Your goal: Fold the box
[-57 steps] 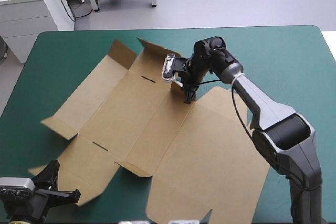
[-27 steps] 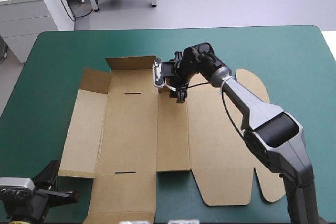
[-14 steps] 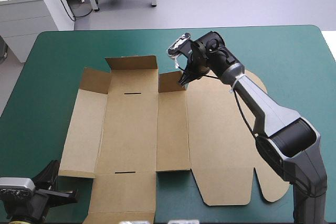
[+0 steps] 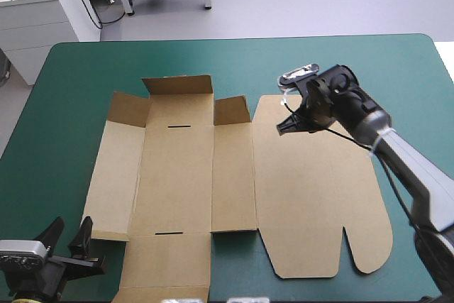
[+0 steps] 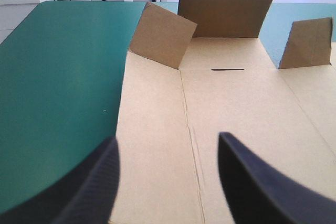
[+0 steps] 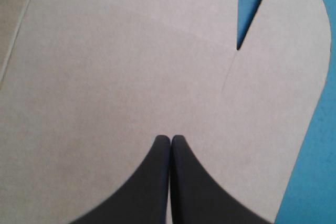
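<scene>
The box (image 4: 177, 175) lay opened out as a brown sheet in the middle of the table (image 4: 85, 69), most of its panels flat on the teal-green cover. Along its far edge three pieces stood up: a wide middle flap (image 4: 177, 84), a smaller left flap (image 4: 130, 109) and a smaller right flap (image 4: 232, 110). The base panel carried two narrow cuts, a far slot (image 4: 181, 127) just before the raised middle flap and a near slot (image 4: 170, 233) at the fold to the front panel. The lid (image 4: 319, 196) spread flat toward the table's right side, with rounded corners, and a notch (image 6: 252, 14) ran in from its near edge so that the cover showed through it. The right gripper (image 4: 281, 128) hung over the far part of the lid, near the fold joining the lid to the rest of the sheet. Its black fingers (image 6: 152, 182) were pressed together into a single point with nothing between them, and bare board lay under and ahead of them; whether the tips touched the board could not be told. The left gripper (image 4: 69, 235) sat low by the table's near left corner, just beside the box's near left corner. Its fingers (image 5: 89, 187) stood wide apart and held nothing. Its wrist view looked along the box's left side panel toward the three raised flaps, with the board's left edge running between the two fingers and the cover to one side.
</scene>
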Motion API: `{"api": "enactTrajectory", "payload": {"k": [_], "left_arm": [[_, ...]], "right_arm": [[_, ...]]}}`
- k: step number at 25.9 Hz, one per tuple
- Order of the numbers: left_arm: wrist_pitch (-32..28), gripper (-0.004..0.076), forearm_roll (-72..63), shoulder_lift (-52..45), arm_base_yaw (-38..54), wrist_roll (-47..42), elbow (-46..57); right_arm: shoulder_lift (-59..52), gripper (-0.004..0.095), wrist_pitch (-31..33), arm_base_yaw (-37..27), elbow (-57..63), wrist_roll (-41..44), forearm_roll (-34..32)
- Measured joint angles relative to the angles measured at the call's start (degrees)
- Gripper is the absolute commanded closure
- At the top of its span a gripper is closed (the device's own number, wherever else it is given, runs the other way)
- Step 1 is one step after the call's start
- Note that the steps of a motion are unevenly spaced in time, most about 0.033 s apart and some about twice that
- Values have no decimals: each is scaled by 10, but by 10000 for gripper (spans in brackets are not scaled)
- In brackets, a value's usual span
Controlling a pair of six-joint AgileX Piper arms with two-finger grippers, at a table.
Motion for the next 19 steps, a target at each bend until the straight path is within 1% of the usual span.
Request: {"api": "enactTrajectory", "payload": {"k": [3, 6, 10, 12, 15, 19], "left_arm": [[0, 161, 0, 0, 0, 0, 0], [-5, 161, 0, 0, 0, 0, 0], [-4, 161, 0, 10, 0, 0, -9], [2, 161, 1, 42, 0, 0, -32], [13, 161, 3, 113, 0, 0, -89], [39, 164, 17, 238, 0, 0, -182]], "right_arm": [[-108, 927, -70, -30, 131, 6, 0], [-240, 927, -150, -62, 273, -1, 0], [-337, 927, -218, -65, 374, -23, 25], [-384, 927, -236, -65, 410, -51, 57], [-441, 927, -238, -65, 451, -81, 95], [-493, 927, -247, -65, 496, -92, 114]]}}
